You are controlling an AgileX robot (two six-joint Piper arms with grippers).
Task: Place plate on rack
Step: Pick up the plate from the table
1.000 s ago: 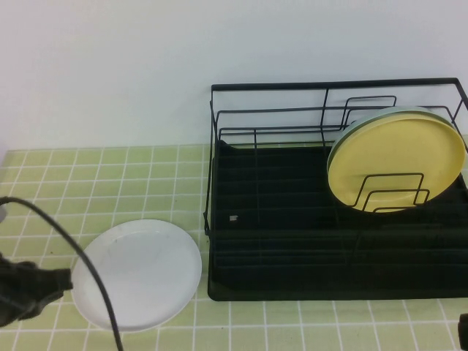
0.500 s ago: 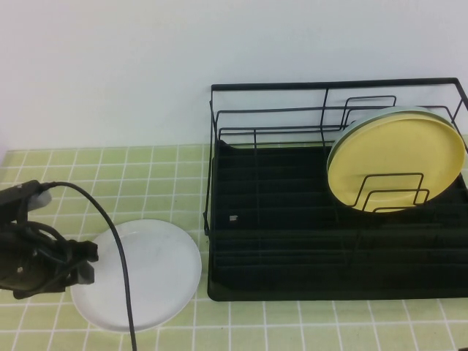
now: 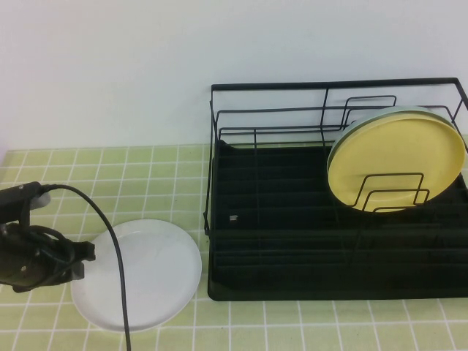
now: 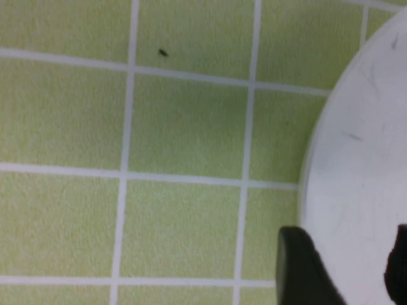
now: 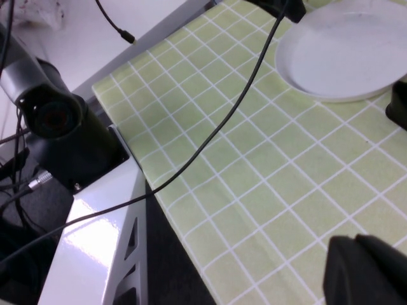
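Note:
The white plate (image 3: 142,274) lies flat on the green tiled table, to the left of the black wire rack (image 3: 292,241). My left gripper (image 3: 86,257) is at the plate's left rim. In the left wrist view the gripper (image 4: 356,273) is open, its dark fingers (image 4: 305,267) stand apart, and the plate's surface (image 4: 362,159) shows between them. My right gripper (image 5: 362,273) is shut and empty, high over the tiles and far from the plate (image 5: 350,51). It does not show in the high view.
A yellow plate (image 3: 395,157) stands upright in the rack's right-hand dividers, with a pale green plate (image 3: 380,115) just behind it. The left arm's black cable (image 3: 110,248) arcs over the plate's left part. A white wall stands behind the table.
My left gripper has come up from the lower left to the plate's left rim, then shifted slightly. My right gripper has left the high view's bottom right corner. The plate has not moved.

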